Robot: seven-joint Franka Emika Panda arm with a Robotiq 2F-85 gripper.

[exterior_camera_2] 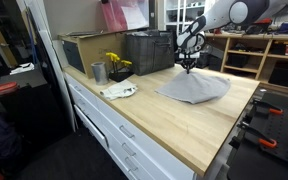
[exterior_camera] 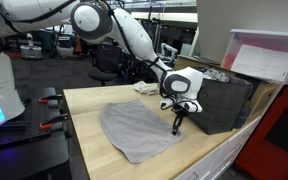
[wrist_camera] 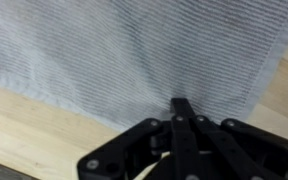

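A grey striped cloth (exterior_camera: 134,128) (exterior_camera_2: 196,88) lies on the wooden table (exterior_camera: 94,110) (exterior_camera_2: 174,130). My gripper (exterior_camera: 177,128) (exterior_camera_2: 189,70) points straight down at the cloth's edge nearest the black crate. In the wrist view the fingers (wrist_camera: 181,108) are pressed together, their tips meeting on the cloth (wrist_camera: 134,50), where faint wrinkles run toward them. In an exterior view the fabric rises in a small peak under the gripper, so it is pinched there. Bare wood shows beside and below the cloth in the wrist view.
A black crate (exterior_camera: 219,100) (exterior_camera_2: 149,52) stands just behind the gripper. Along the back are a cardboard box (exterior_camera_2: 84,50), a metal cup (exterior_camera_2: 98,72), yellow flowers (exterior_camera_2: 114,62) and a white rag (exterior_camera_2: 119,91) (exterior_camera: 146,88). The table's front edge (exterior_camera: 184,165) is close.
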